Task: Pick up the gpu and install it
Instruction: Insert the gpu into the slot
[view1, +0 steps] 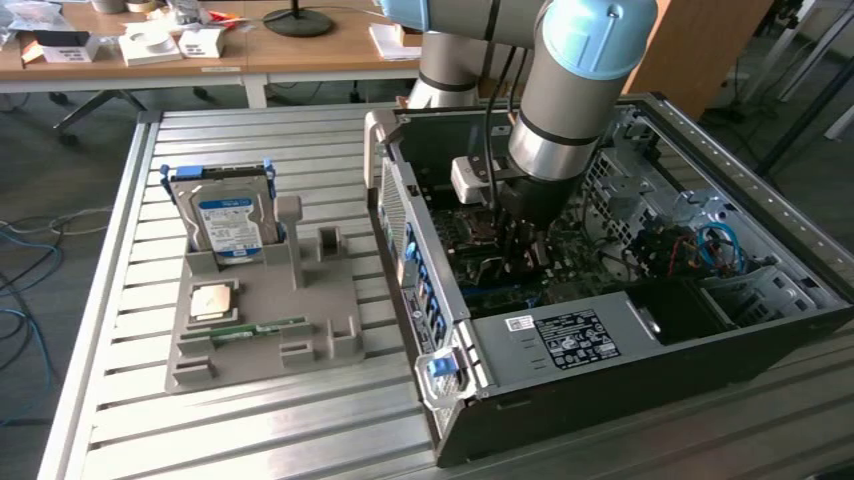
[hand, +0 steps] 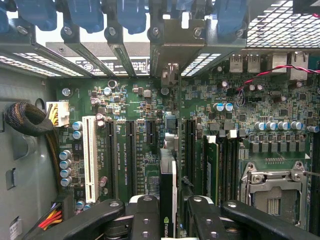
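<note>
1. Exterior view: the gripper (view1: 523, 245) is reaching down into the open computer case (view1: 641, 340) and is hanging just above the motherboard (view1: 487, 275). The arm is crowding the drive cage and cables beside the motherboard, so a sideways correction is risking a snag.

2. Wrist view: the jaws are clamping the gpu (hand: 167, 185) by its two flat faces. The card is standing on edge just above the motherboard (hand: 125, 100), among the black expansion slots (hand: 131, 155).

3. Its long axis is running parallel to those slots, across the motherboard from the gripper (hand: 170, 220) toward the rear slot covers (hand: 172, 47). The silvery bracket end is pointing at those covers. The contact edge is probably facing down at the motherboard.

4. Risks, as I am judging them:
   - The card is looking slightly off any slot's line, so pressing down could be jamming its edge on a slot wall or on small parts of the motherboard.
   - The bracket could be catching the cover frame.
   - The thin card could be tilting or sliding in the jaws under push.
</note>
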